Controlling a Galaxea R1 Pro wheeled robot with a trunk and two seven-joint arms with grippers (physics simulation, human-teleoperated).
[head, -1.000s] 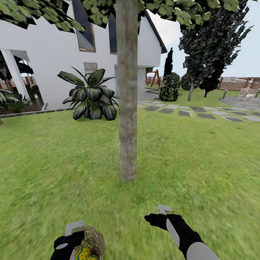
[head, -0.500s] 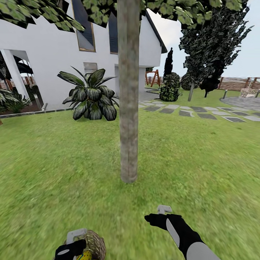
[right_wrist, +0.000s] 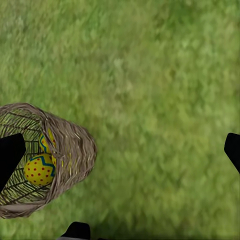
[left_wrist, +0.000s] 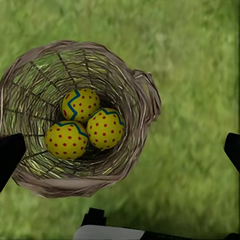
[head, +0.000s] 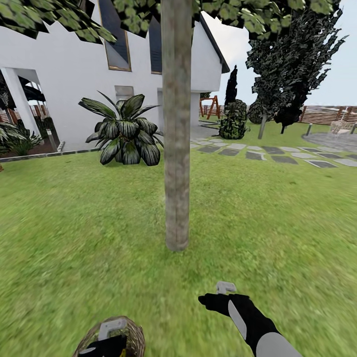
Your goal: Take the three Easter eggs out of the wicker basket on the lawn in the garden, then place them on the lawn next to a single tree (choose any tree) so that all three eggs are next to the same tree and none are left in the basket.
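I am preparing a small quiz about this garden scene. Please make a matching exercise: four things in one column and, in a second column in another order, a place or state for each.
Things:
1. Easter eggs
2. wicker basket
3. tree
4. right end effector

Places or states:
A. hangs over bare grass, holding nothing
B. stands upright on the lawn, ahead of both arms
C. lie together inside the basket
D. sits on the grass under the left end effector

Pairs: 1-C, 2-D, 3-B, 4-A

Bright, even daylight with hardly any cast shadows; the lawn (head: 74, 238) renders soft and smeared, blurriest in both wrist views.
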